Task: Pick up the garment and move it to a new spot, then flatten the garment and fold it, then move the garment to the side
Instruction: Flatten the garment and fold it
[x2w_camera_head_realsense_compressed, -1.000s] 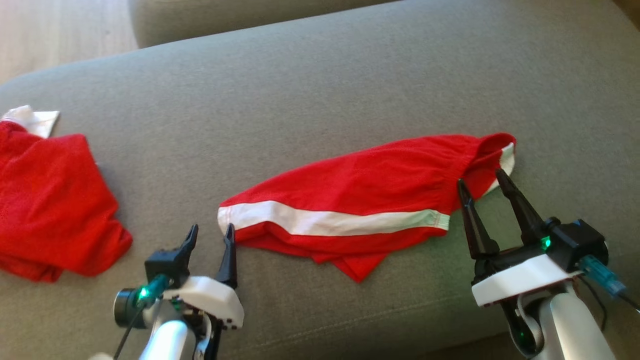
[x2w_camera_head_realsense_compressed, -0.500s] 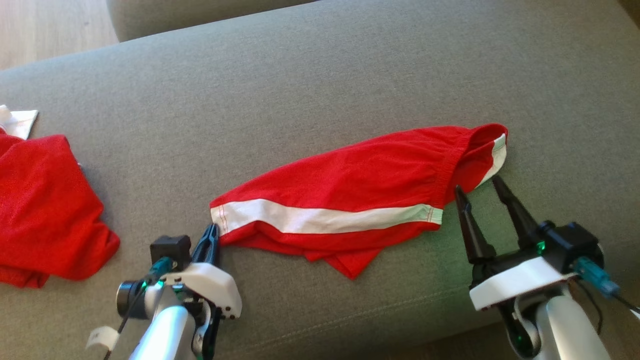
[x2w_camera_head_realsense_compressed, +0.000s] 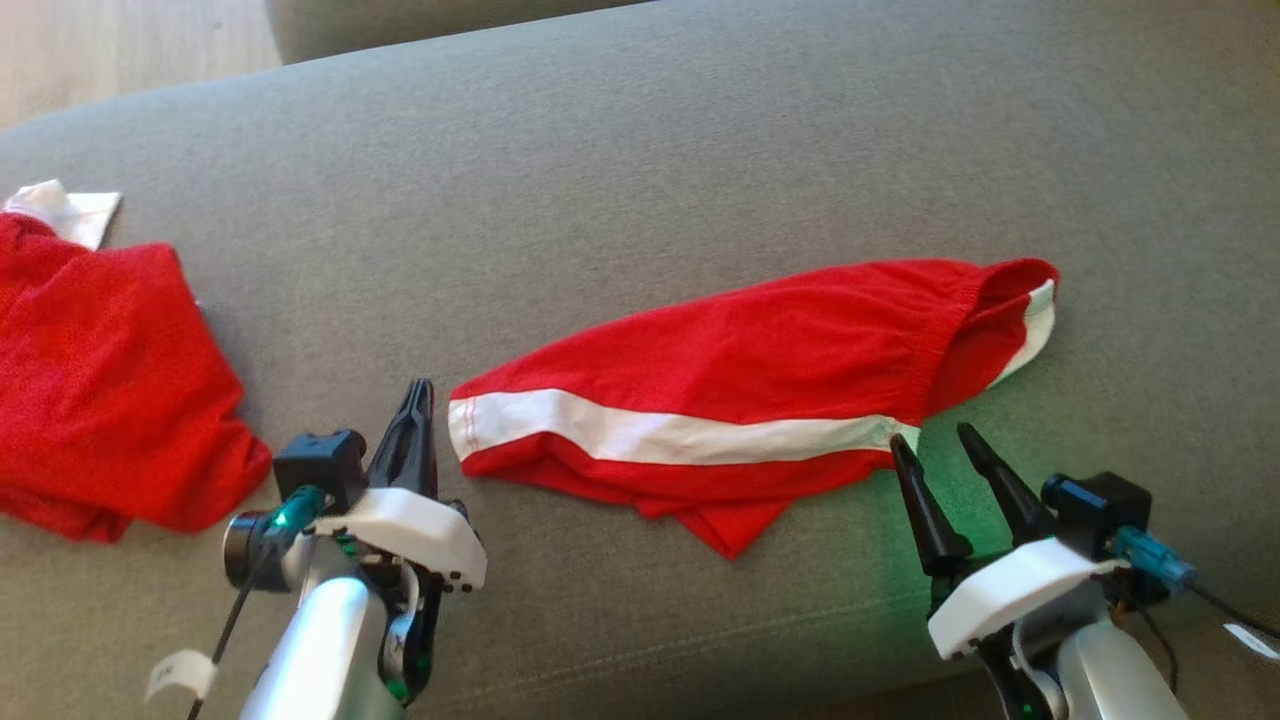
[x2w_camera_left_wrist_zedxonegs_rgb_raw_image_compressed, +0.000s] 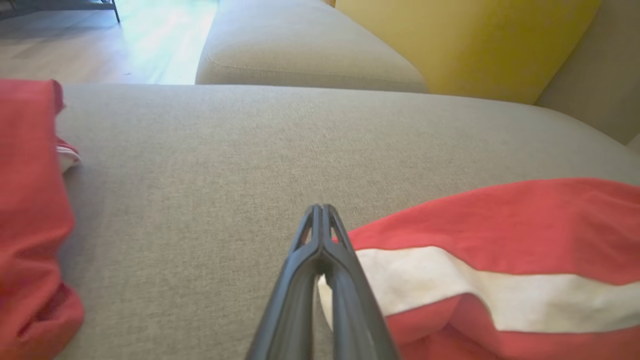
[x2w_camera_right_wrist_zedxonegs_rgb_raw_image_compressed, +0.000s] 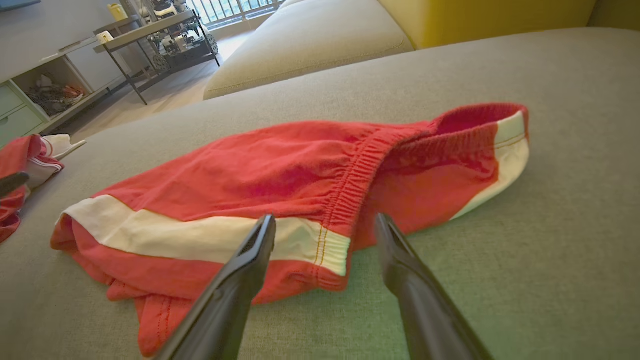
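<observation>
Red spare cloth (x2w_camera_head_realsense_compressed: 100, 390) sits bunched far left on the grey sofa cushion (x2w_camera_head_realsense_compressed: 640, 150), well apart from the job. Left gripper (x2w_camera_head_realsense_compressed: 420, 392): fingers pressed together, tips just left of the shorts' (x2w_camera_head_realsense_compressed: 740, 360) hem (x2w_camera_head_realsense_compressed: 462, 425). It looks like nothing is caught, but the wrist view leaves some doubt. Shorts lie mid-cushion, long axis left to right, white stripe (x2w_camera_head_realsense_compressed: 660, 432) along the near edge. Right gripper (x2w_camera_head_realsense_compressed: 932, 440): fingers spread wide, empty, tips at the waistband corner (x2w_camera_head_realsense_compressed: 895, 432). Each arm is nearest its own end. My read: the left must open and shift right before a two-handed lift.
</observation>
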